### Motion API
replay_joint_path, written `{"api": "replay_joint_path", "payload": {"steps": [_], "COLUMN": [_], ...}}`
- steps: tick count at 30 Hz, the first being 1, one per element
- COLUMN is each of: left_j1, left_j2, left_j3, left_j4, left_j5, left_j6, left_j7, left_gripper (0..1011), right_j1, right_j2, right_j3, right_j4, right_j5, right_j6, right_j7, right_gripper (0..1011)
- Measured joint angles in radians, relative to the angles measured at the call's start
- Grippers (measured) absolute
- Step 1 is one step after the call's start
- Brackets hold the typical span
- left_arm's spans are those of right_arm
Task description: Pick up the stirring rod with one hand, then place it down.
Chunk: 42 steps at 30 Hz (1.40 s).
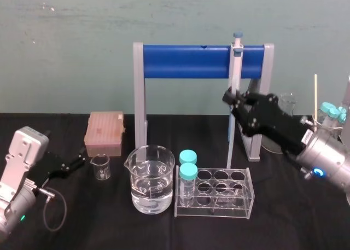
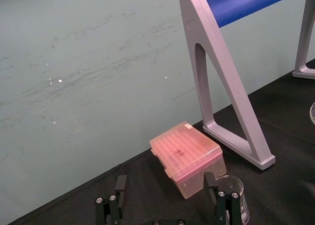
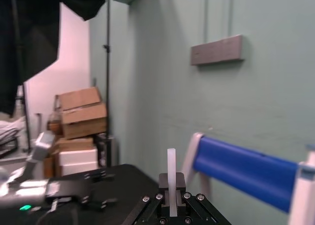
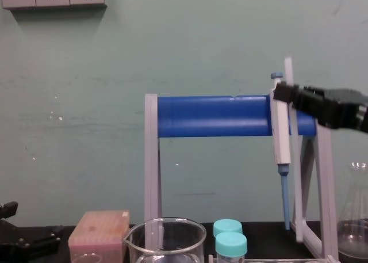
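Left gripper rests low on the table, fingers apart, empty. Right gripper clamps the stirring rod upright, lifted beside the pipette. Next, probably: lowering it into the test tube rack.

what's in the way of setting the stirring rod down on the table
Right gripper holds the stirring rod upright beside the pipette; the stand's leg and test tube rack crowd the table below. Left gripper rests far left.
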Motion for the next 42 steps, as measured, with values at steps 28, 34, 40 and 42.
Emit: {"api": "replay_joint_path", "payload": {"steps": [28, 34, 40, 42], "left_j1": [0.000, 0.000, 0.000, 0.000], "left_j2": [0.000, 0.000, 0.000, 0.000], "left_j3": [0.000, 0.000, 0.000, 0.000], "left_j4": [0.000, 0.000, 0.000, 0.000], "left_j5": [0.000, 0.000, 0.000, 0.000], "left_j6": [0.000, 0.000, 0.000, 0.000], "left_j7": [0.000, 0.000, 0.000, 0.000], "left_gripper": [1000, 1000, 1000, 1000], "right_j1": [0.053, 0.060, 0.060, 0.060], "right_j2": [-0.022, -0.029, -0.034, -0.036], "right_j3": [-0.103, -0.120, -0.132, -0.136], "right_j4": [0.161, 0.193, 0.212, 0.218], "right_j5": [-0.016, -0.026, -0.035, -0.039], "right_j6": [-0.033, -0.018, -0.002, 0.003], "right_j7": [0.030, 0.032, 0.027, 0.022], "right_gripper": [69, 69, 69, 69]}}
